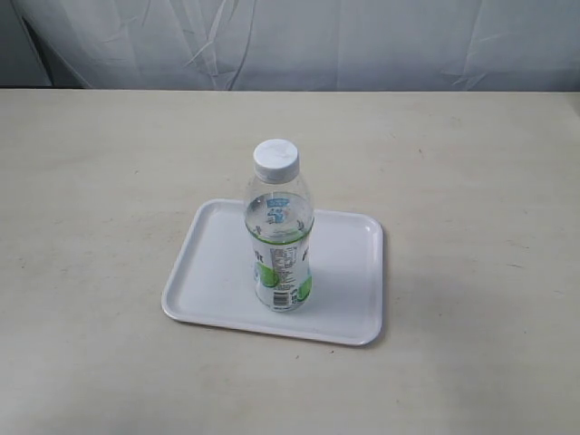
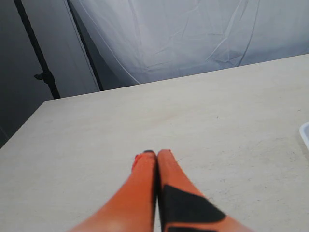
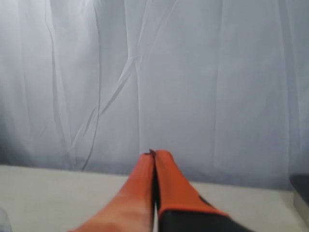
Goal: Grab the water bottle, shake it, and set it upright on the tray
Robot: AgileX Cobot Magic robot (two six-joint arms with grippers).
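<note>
The water bottle [image 1: 279, 236], clear with a white cap and a white-and-green label, stands upright on the white tray [image 1: 213, 290] near the middle of the table. Neither arm shows in the exterior view. In the left wrist view my left gripper [image 2: 156, 153] is shut, orange fingers pressed together over bare table, holding nothing; a corner of the tray [image 2: 305, 133] shows at the frame's edge. In the right wrist view my right gripper [image 3: 154, 154] is shut and empty, pointing at the white backdrop above the table. The bottle is out of the left wrist view; a bit of it shows at the lower left edge of the right one.
A white cloth backdrop [image 1: 299, 41] hangs behind the beige table [image 1: 109, 181]. A dark stand pole [image 2: 36, 53] rises beyond the table's far corner in the left wrist view.
</note>
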